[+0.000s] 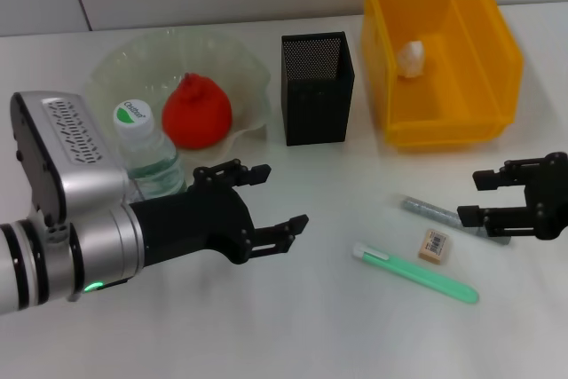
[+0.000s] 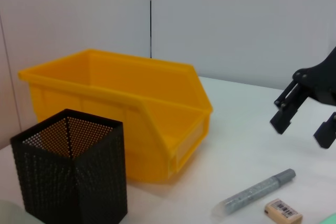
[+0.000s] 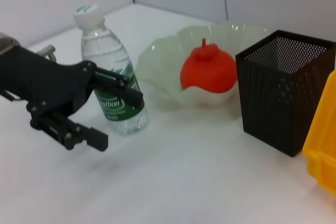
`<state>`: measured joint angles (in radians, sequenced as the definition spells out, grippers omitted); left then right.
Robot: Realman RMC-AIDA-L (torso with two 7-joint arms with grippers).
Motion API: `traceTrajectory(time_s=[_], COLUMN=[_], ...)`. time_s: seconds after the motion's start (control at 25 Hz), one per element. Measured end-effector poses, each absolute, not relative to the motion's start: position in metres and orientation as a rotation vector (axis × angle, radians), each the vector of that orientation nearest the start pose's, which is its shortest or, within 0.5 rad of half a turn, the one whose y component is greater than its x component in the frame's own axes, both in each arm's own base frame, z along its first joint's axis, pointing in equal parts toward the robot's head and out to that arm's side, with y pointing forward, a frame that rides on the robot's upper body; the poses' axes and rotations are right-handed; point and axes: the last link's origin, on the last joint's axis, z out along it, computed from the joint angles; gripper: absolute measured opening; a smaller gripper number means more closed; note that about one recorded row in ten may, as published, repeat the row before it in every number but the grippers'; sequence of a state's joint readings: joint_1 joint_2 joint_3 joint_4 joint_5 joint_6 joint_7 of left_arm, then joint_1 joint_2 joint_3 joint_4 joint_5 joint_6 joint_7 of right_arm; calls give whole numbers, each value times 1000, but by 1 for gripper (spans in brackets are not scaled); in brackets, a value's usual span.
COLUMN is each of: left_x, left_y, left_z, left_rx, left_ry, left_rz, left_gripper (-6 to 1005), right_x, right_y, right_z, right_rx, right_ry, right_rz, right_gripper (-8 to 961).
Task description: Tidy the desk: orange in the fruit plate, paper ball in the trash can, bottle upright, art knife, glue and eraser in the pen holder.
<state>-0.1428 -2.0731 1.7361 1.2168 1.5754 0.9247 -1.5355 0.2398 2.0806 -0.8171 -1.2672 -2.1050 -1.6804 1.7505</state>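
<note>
Both end effectors, left [image 1: 263, 206] and right [image 1: 477, 199], spread (left arm hides bottle's [image 1: 151, 159] base).

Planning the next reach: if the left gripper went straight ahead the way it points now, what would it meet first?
Probably the yellow bin; the left gripper, open, points across bare table toward it, though height is unclear.

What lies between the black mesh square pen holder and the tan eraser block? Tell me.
Head view: the grey glittery glue stick lies on the white table between the black mesh pen holder and the tan eraser, close beside the eraser; the remaining stretch is bare.
</note>
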Motion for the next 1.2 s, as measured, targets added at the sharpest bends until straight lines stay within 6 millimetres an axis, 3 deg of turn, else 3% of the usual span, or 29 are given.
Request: traceTrajectory(time_s=[0.52,0.8,1.2], left_x=[-210,-216,-226], left_y=[275,266,264], left_z=[-71,-67,-62], left_rx=[-2741,-2768,-2752], left_ry=[-318,-290,-322], left_rz=[-531,-546,-548], left_gripper=[802,802,802], right_x=[243,225,203], right_y=[310,322,327], right_z=[94,71,48], right_rx=[-2639,-2698,-2756], right_ry=[853,808,753], right_rz=[-31,-249,-387], right_gripper=[525,523,520])
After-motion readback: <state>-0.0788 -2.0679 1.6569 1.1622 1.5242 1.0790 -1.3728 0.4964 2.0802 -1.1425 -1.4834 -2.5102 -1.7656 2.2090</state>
